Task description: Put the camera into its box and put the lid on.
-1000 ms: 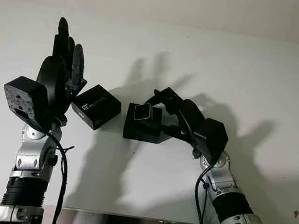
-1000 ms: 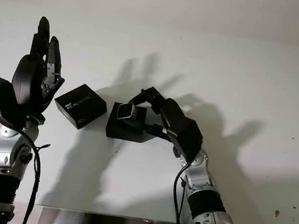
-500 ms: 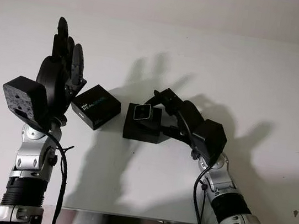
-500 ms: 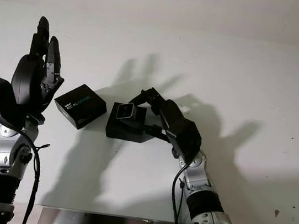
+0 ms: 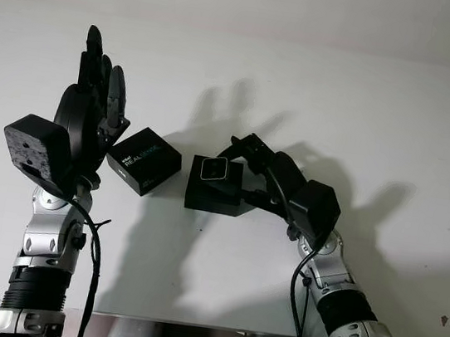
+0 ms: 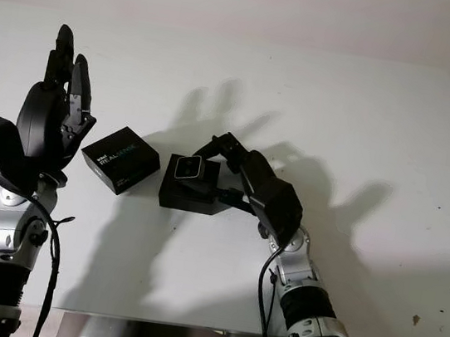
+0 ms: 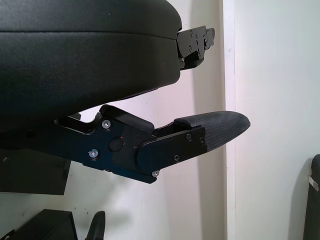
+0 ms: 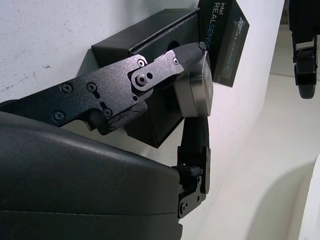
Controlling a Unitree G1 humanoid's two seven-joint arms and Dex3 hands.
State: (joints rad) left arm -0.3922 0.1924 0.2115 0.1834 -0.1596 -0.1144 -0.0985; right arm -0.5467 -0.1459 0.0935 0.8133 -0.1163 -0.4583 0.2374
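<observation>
My right hand [image 5: 246, 167] is clamped on the camera [image 5: 213, 168], fingers [image 8: 150, 75] pinching its silver body, holding it right over the open black box [image 5: 215, 192] approx mid-bench [image 5: 368, 105], a bit toward the near edge. Can't tell if the camera's seated in the box or just above it. Lid [image 5: 144, 160] w/ printed logo lies flat just beside the box, toward the left edge, not touching it. My left hand [image 5: 93, 91] is released, holding nothing, raised above the bench near the lid, closer to the left edge.

Head stereo downward, wrist cameras close
</observation>
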